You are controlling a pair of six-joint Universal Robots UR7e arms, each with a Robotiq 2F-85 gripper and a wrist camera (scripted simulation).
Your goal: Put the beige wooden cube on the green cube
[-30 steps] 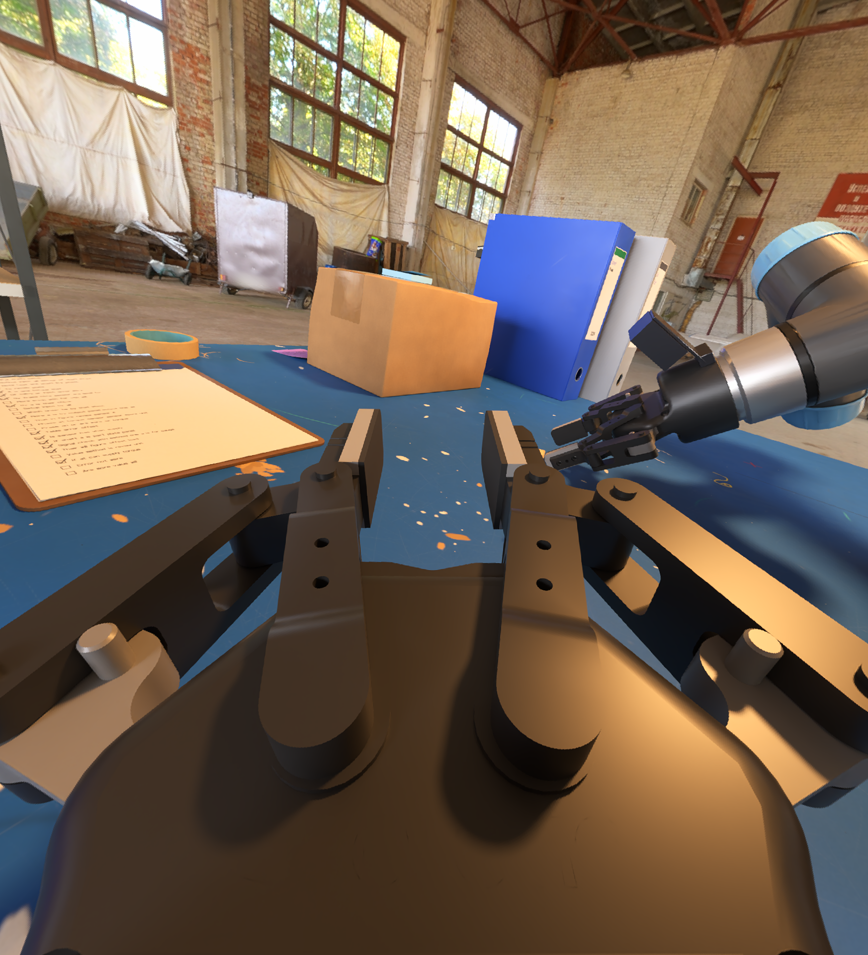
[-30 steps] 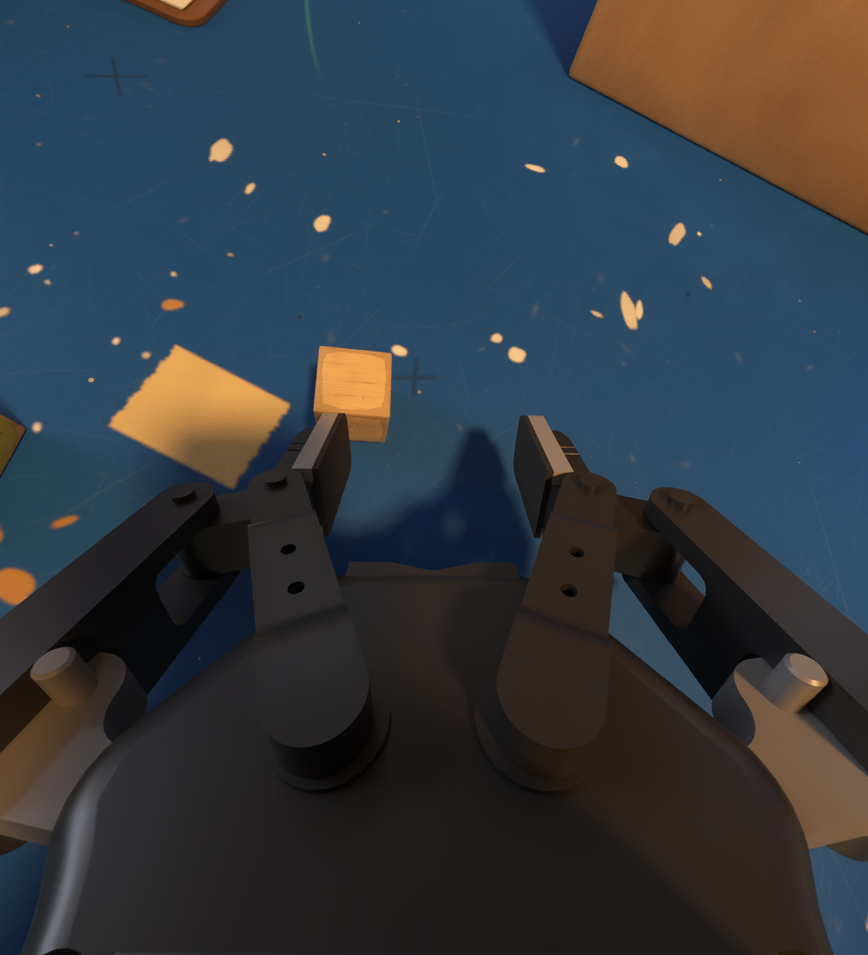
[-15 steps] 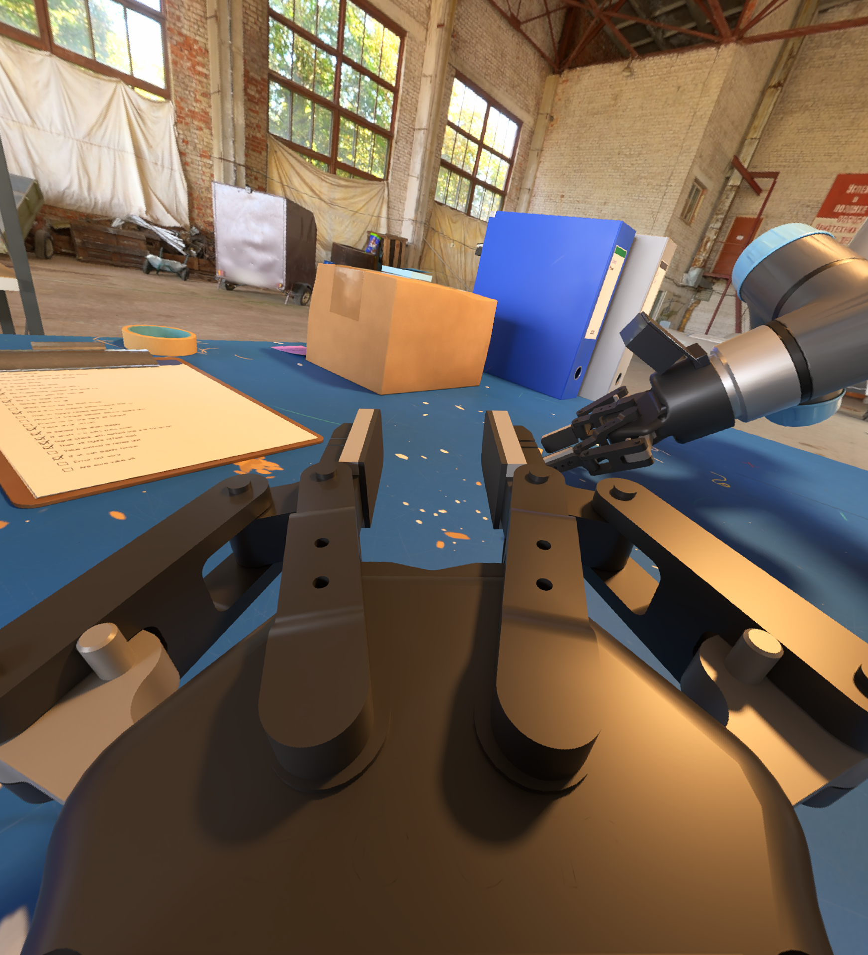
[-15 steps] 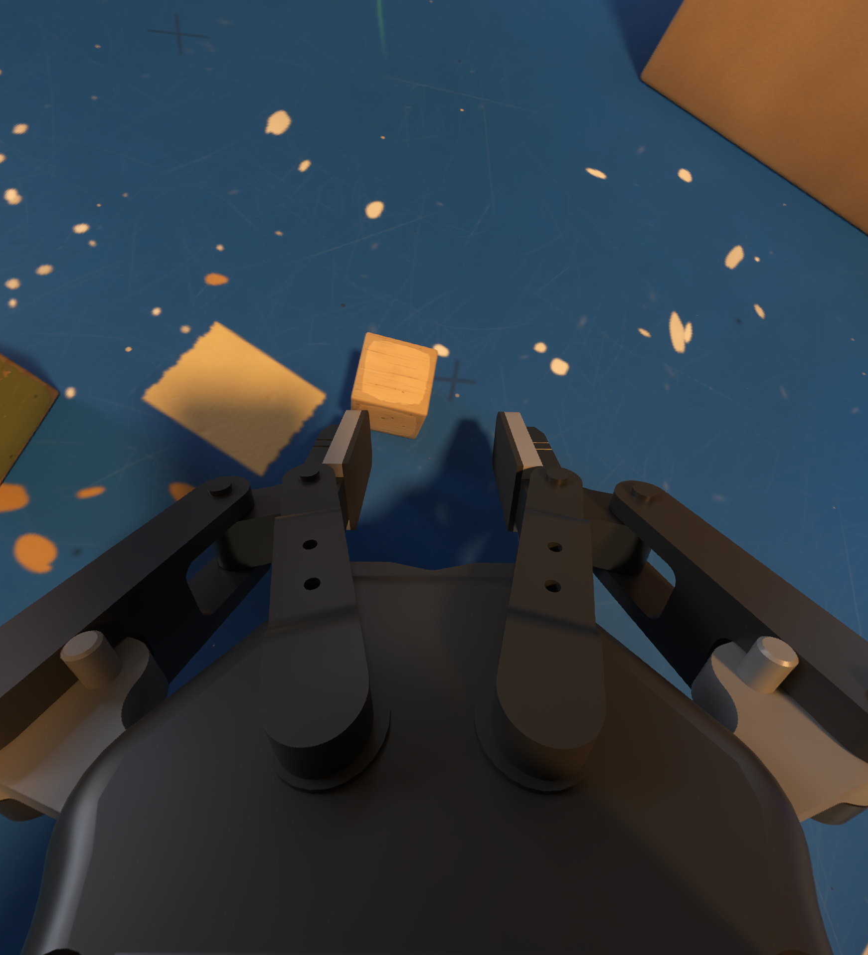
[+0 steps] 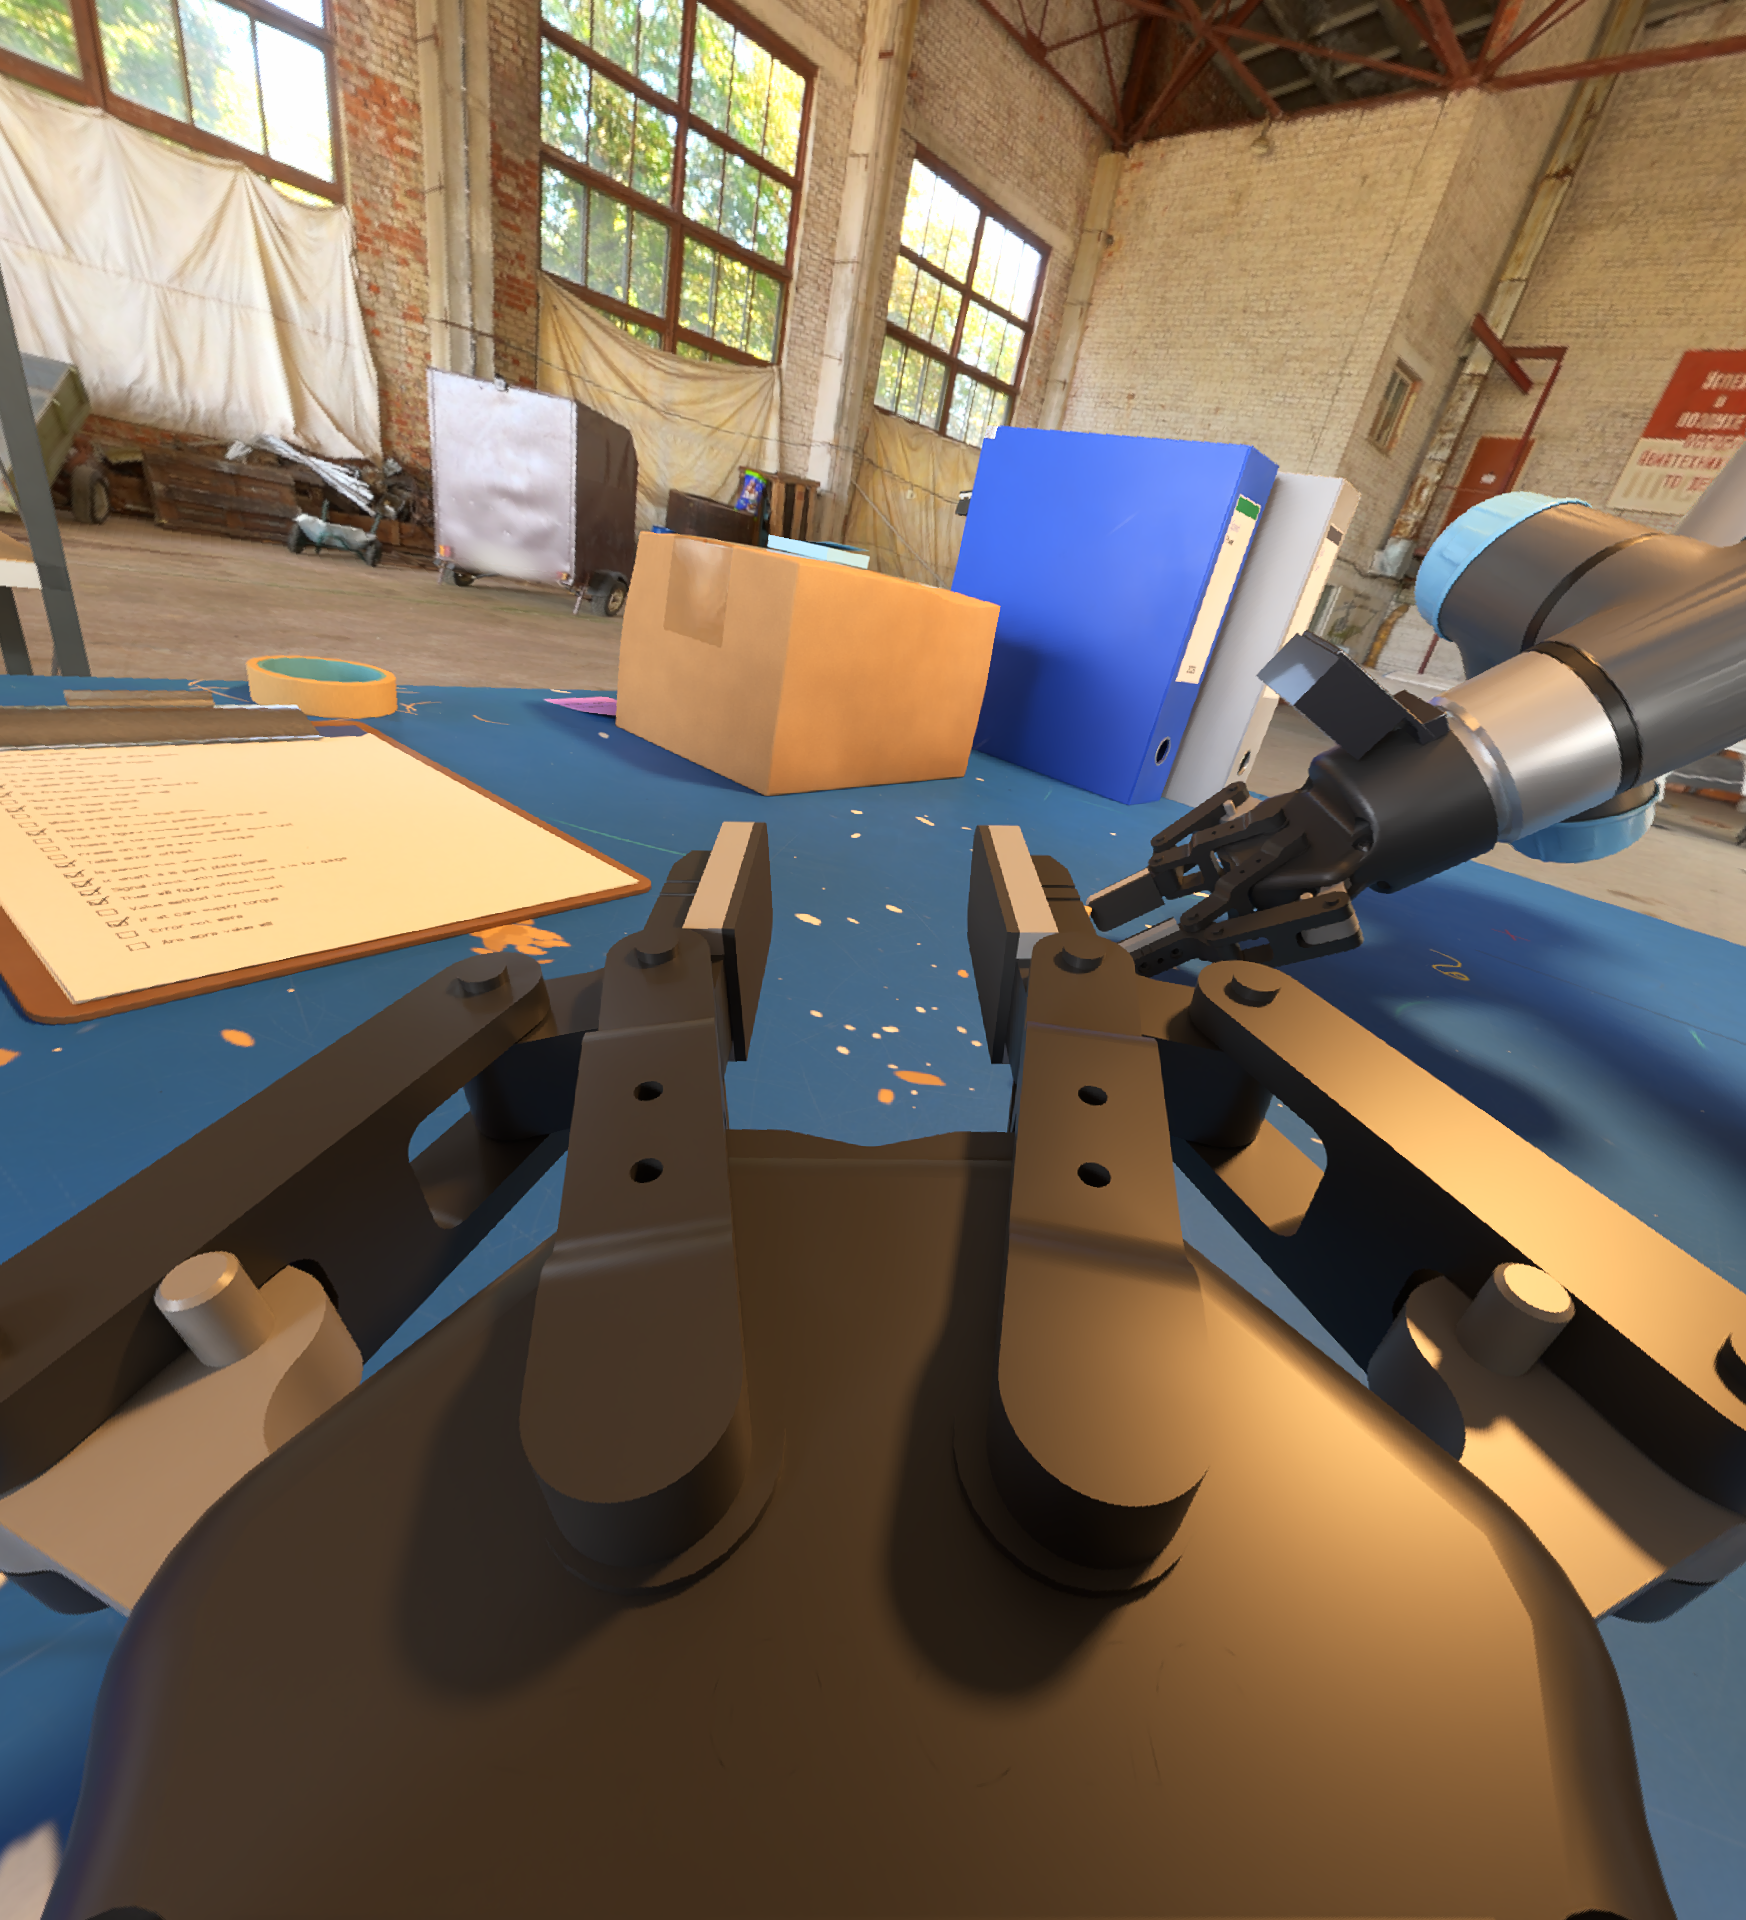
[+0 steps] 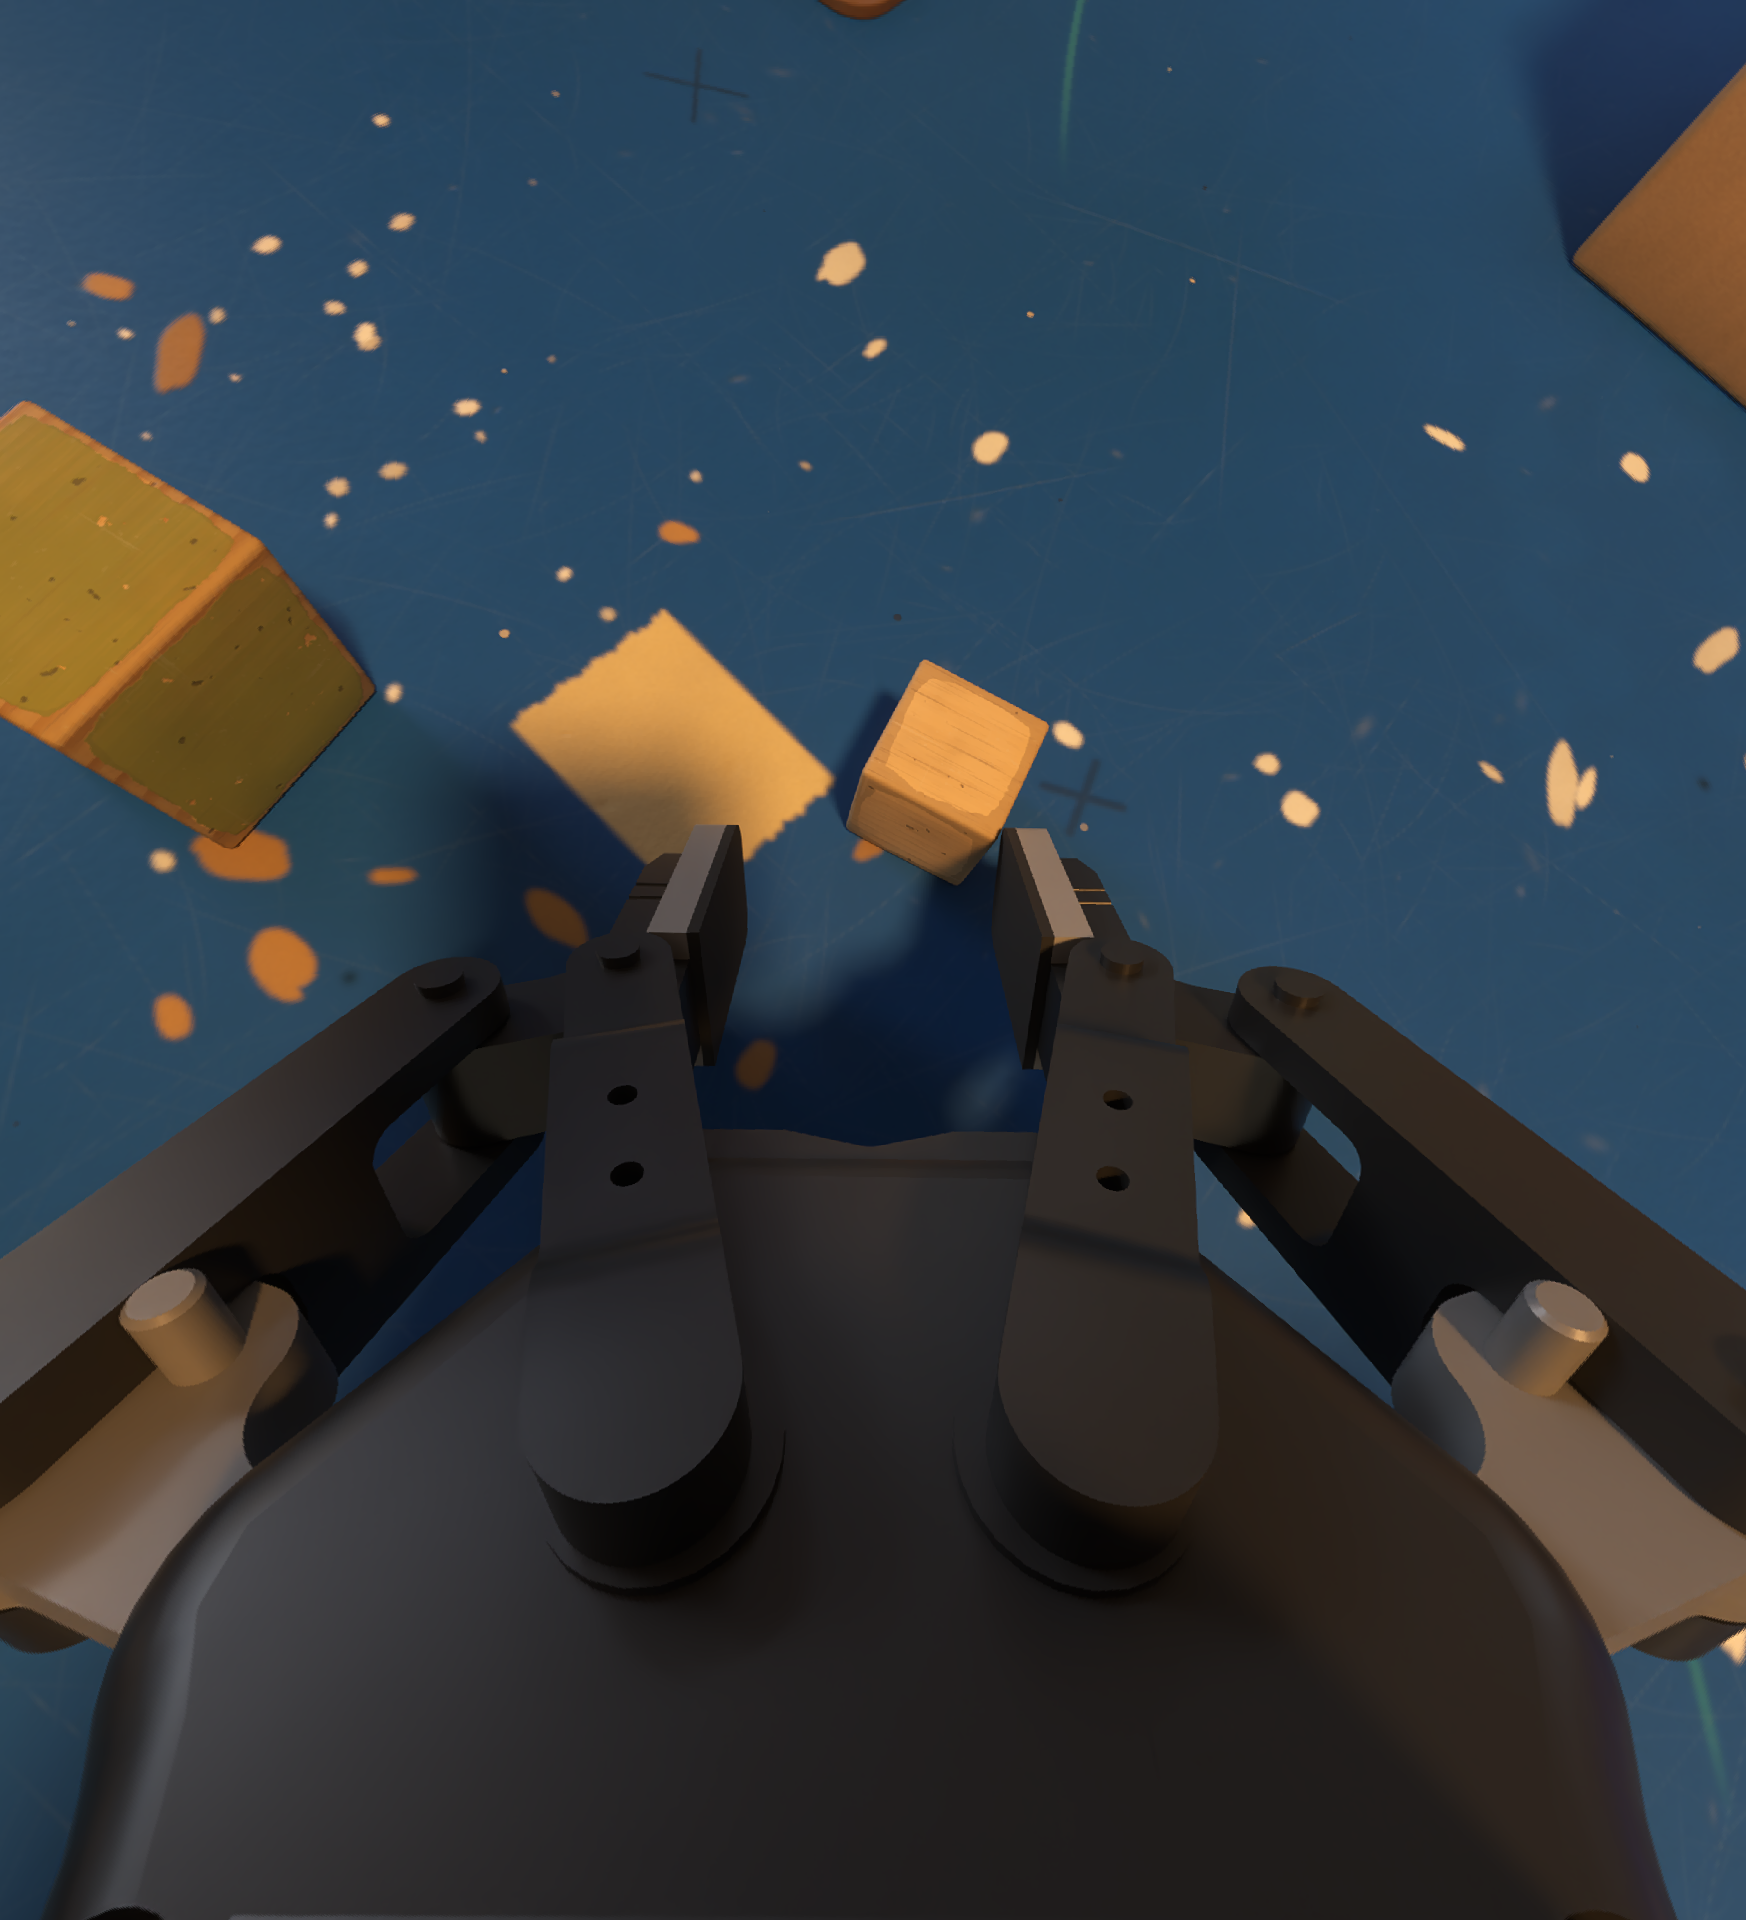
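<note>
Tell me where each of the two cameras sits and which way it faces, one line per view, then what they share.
Left wrist view: sits on the left gripper, low over the blue table, facing across it toward the clipboard, cardboard box and blue binder; its own open fingers show.
Right wrist view: sits on the right gripper, looking steeply down at the beige wooden cube and green cube; its own open fingers show.
Shared: the table, the box, and the right gripper, seen farther off in the left wrist view.
</note>
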